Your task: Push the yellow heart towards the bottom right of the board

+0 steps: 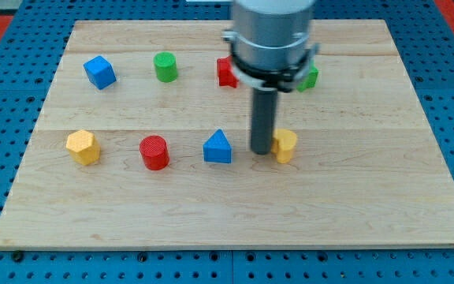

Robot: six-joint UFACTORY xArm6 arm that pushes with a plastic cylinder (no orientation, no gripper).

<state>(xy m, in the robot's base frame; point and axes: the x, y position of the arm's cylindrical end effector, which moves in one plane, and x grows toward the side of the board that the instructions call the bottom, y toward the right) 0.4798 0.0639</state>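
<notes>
The yellow heart (pixel 285 146) sits right of the board's middle, partly hidden on its left side by the rod. My tip (pixel 260 151) is right against the heart's left side, between it and the blue triangular block (pixel 217 147). The wooden board (pixel 235 213) lies across the whole view.
A yellow hexagonal block (pixel 83 147) and a red cylinder (pixel 154 152) sit in the same row to the left. A blue cube (pixel 99 72), a green cylinder (pixel 165 67), a red block (pixel 226 72) and a green block (pixel 310 77) line the top, the last two partly hidden by the arm.
</notes>
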